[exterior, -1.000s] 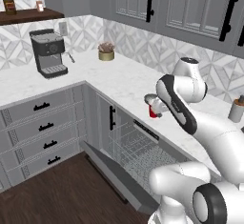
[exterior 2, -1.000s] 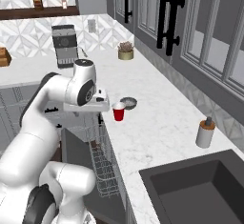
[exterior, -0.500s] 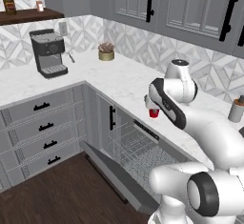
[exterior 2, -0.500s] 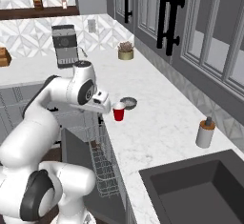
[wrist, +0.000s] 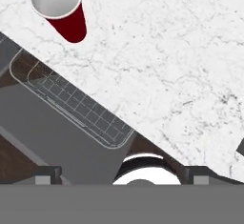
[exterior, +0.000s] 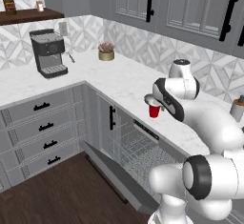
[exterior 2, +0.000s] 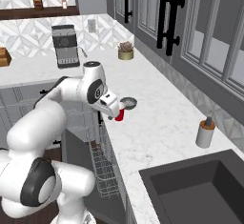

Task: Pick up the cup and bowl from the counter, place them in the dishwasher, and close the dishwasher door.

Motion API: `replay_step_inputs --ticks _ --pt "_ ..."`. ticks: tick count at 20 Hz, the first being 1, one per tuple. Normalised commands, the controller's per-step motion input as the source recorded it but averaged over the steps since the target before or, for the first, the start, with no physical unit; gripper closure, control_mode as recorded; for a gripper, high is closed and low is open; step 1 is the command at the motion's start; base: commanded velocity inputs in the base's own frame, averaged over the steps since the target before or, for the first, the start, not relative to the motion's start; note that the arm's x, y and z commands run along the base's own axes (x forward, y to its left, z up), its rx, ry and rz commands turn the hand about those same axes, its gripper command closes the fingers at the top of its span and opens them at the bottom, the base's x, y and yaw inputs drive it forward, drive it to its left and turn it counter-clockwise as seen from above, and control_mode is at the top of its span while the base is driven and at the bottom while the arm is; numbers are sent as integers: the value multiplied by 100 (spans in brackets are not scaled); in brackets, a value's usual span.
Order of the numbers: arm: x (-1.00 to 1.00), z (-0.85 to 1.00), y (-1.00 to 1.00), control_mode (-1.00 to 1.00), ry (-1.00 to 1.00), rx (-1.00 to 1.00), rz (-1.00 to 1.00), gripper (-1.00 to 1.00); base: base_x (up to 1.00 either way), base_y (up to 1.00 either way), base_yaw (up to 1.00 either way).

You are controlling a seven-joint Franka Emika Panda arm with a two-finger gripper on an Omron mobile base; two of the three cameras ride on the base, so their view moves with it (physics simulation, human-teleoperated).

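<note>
The cup (exterior: 154,110) stands upright on the counter (exterior: 125,82) at centre right of the left base view, just above the open dishwasher (exterior: 136,151); in the hand view it sits at the upper left. The bowl (exterior 2: 128,103) lies just behind it, partly hidden. The gripper (wrist: 121,175), fingers spread wide and empty, has swung closer over the cup than a second ago, though the wrist seems to block its tips from the base cameras.

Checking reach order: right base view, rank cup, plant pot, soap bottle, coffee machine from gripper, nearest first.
From the gripper:
1. Cup, right beside it.
2. Soap bottle, along the counter by the wall.
3. Plant pot and coffee machine: too close to call.
</note>
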Motion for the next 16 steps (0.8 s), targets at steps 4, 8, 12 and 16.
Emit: replay_step_inputs --ticks 4,8,12,16 --pt "36 -3 -33 -100 5 0 -19 -100 0 0 0" --pt "39 -4 -16 -100 1 4 -12 -100 0 0 0" --pt "38 -16 0 -100 2 5 -9 -100 0 0 0" --pt "33 -34 0 -100 1 3 -10 -100 0 0 0"
